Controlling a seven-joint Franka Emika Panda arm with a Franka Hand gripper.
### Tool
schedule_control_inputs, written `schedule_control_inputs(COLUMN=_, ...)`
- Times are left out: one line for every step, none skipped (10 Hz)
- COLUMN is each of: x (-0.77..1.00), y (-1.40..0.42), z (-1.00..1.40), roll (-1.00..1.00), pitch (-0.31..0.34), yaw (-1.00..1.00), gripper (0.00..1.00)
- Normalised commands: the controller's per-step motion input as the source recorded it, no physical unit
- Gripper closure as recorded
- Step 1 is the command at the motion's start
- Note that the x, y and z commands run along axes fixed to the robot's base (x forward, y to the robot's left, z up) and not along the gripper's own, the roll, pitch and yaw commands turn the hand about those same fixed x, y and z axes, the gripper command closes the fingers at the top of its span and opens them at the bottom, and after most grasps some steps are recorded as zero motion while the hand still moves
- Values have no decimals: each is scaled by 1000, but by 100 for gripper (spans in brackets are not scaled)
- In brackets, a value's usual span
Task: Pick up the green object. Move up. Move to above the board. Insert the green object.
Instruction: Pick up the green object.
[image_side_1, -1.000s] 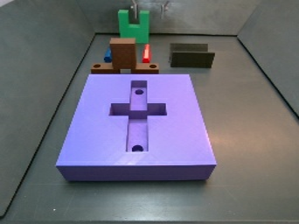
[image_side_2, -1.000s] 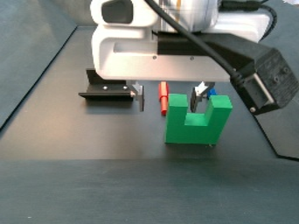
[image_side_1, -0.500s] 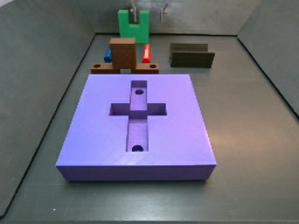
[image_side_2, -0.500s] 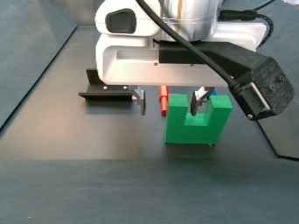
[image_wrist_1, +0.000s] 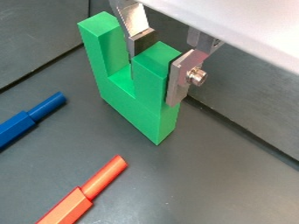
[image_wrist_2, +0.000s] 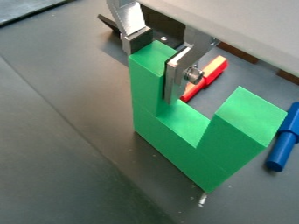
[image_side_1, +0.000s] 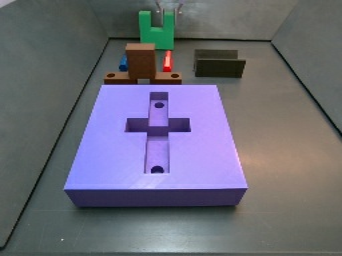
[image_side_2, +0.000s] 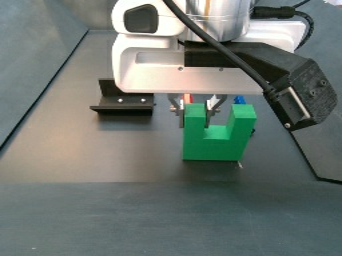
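The green object (image_side_2: 214, 140) is a bright green U-shaped block standing upright on the dark floor, at the far end behind the board (image_side_1: 187, 150) in a side view (image_side_1: 155, 28). My gripper (image_side_2: 199, 103) is above it with its fingers down either side of one prong. Both wrist views show the silver fingers pressed against that prong (image_wrist_1: 135, 92) (image_wrist_2: 176, 114), so the gripper (image_wrist_1: 162, 59) (image_wrist_2: 155, 63) is shut on it. The purple-blue board has a cross-shaped recess and two small holes and lies in the foreground.
A brown block (image_side_1: 139, 60), a thin red bar (image_side_1: 168, 65) (image_wrist_1: 87, 192) and a blue piece (image_wrist_1: 30, 118) lie near the green object. A dark olive open box (image_side_1: 219, 64) stands to the right. The fixture (image_side_2: 123, 100) is on the floor to the left.
The fingers have closed from wide apart onto one prong of the green object. The block has shifted slightly sideways.
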Motion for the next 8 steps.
schedule_control_inputs(x=0, y=0, z=0, roll=0, pitch=0, yaw=0, gripper=100)
schedule_control_inputs(x=0, y=0, z=0, roll=0, pitch=0, yaw=0, gripper=100)
schedule_control_inputs(x=0, y=0, z=0, roll=0, pitch=0, yaw=0, gripper=100)
schedule_control_inputs(x=0, y=0, z=0, roll=0, pitch=0, yaw=0, gripper=100)
schedule_control_inputs(x=0, y=0, z=0, roll=0, pitch=0, yaw=0, gripper=100)
schedule_control_inputs(x=0, y=0, z=0, roll=0, pitch=0, yaw=0, gripper=100)
schedule_control_inputs(x=0, y=0, z=0, roll=0, pitch=0, yaw=0, gripper=100)
schedule_control_inputs(x=0, y=0, z=0, roll=0, pitch=0, yaw=0, gripper=100)
